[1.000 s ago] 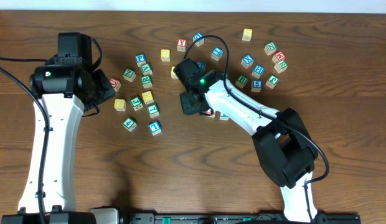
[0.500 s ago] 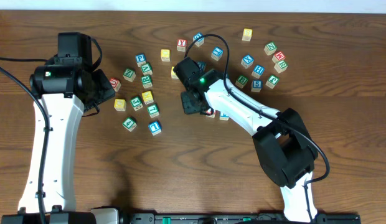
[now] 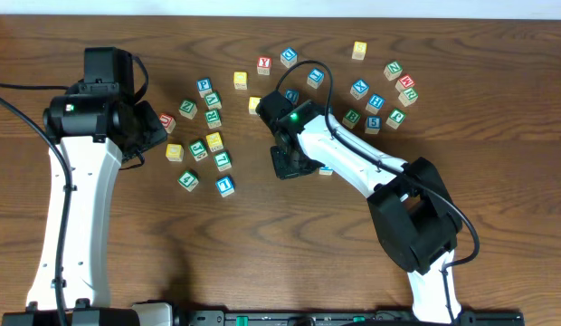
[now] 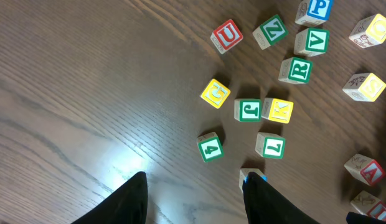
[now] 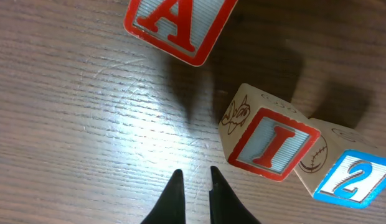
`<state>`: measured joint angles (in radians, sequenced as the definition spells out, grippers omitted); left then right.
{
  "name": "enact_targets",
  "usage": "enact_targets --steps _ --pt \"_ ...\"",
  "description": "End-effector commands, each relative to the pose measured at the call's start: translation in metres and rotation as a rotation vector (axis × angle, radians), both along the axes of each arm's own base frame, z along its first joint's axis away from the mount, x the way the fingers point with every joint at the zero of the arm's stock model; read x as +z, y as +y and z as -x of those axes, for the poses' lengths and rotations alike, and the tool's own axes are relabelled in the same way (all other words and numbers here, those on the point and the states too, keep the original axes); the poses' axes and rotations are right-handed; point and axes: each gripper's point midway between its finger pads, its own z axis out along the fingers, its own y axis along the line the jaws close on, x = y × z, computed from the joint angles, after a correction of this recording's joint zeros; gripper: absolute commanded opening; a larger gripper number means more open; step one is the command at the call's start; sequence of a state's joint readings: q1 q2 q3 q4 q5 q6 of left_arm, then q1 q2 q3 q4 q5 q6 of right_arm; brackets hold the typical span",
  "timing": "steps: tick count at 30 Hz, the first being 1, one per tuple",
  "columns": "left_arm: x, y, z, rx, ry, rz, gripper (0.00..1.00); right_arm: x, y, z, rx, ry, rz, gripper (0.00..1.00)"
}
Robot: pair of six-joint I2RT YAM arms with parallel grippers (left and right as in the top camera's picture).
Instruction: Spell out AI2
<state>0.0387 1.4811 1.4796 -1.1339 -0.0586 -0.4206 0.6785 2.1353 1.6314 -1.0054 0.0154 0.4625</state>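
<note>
The right wrist view shows the three cubes on the table. The red "A" (image 5: pixel 174 25) lies at the top, the red "I" (image 5: pixel 271 144) lower right of it, and the blue "2" (image 5: pixel 352 180) touches the "I" on its right. A gap separates "A" from "I". My right gripper (image 5: pixel 194 177) is shut with nothing in it, just left of the "I". From overhead my right gripper (image 3: pixel 290 163) hides "A" and "I"; only the "2" (image 3: pixel 326 169) peeks out. My left gripper (image 4: pixel 196 186) hangs open and empty over bare wood, far left of them (image 3: pixel 154 136).
Loose cubes are scattered behind and to both sides: a red "Y" (image 3: pixel 263 65), a blue cube, a left cluster (image 3: pixel 208 136) and a right cluster (image 3: pixel 375 101). In the left wrist view a red "U" (image 4: pixel 227 36) and a green "4" (image 4: pixel 210 147) lie ahead.
My right gripper has shifted a little right and toward the table's front, now covering the red cubes from overhead. The left arm has not moved.
</note>
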Motion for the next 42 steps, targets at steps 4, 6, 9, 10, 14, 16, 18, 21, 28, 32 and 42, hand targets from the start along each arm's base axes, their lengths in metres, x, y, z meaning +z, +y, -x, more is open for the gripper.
enact_targets --steps 4,6,9,10,14,16,18,21,28,32,42 --pt "0.004 0.002 0.002 -0.003 -0.005 -0.009 0.49 0.008 -0.012 -0.004 -0.021 -0.045 0.05 0.12" --pt "0.004 0.002 0.002 -0.002 -0.005 -0.009 0.49 0.006 -0.016 -0.005 -0.03 -0.052 0.071 0.12" --pt "0.004 0.002 0.002 -0.003 -0.005 -0.009 0.49 0.004 -0.019 -0.008 -0.038 -0.072 0.087 0.13" --pt "0.004 0.002 0.002 -0.003 -0.005 -0.009 0.49 0.004 -0.019 -0.011 -0.039 -0.085 0.091 0.13" --pt "0.004 0.002 0.002 -0.003 -0.005 -0.009 0.49 0.005 -0.02 -0.02 -0.044 -0.127 0.102 0.15" --pt "0.004 0.002 0.002 -0.003 -0.005 -0.009 0.49 0.006 -0.02 -0.024 -0.047 -0.142 0.095 0.15" --pt "0.004 0.002 0.002 -0.003 -0.005 -0.009 0.49 0.006 -0.019 -0.028 -0.042 -0.154 0.088 0.16" --pt "0.004 0.002 0.002 -0.003 -0.005 -0.009 0.49 0.007 -0.021 -0.035 -0.048 -0.171 0.082 0.16" --pt "0.004 0.002 0.002 -0.003 -0.005 -0.009 0.49 0.014 -0.023 -0.048 -0.049 -0.193 0.046 0.06" --pt "0.004 0.002 0.002 -0.002 -0.005 -0.009 0.49 0.041 -0.016 -0.045 -0.032 -0.206 -0.018 0.1" --pt "0.004 0.002 0.002 -0.003 -0.005 -0.009 0.49 0.06 -0.052 -0.04 -0.175 -0.2 0.039 0.11"
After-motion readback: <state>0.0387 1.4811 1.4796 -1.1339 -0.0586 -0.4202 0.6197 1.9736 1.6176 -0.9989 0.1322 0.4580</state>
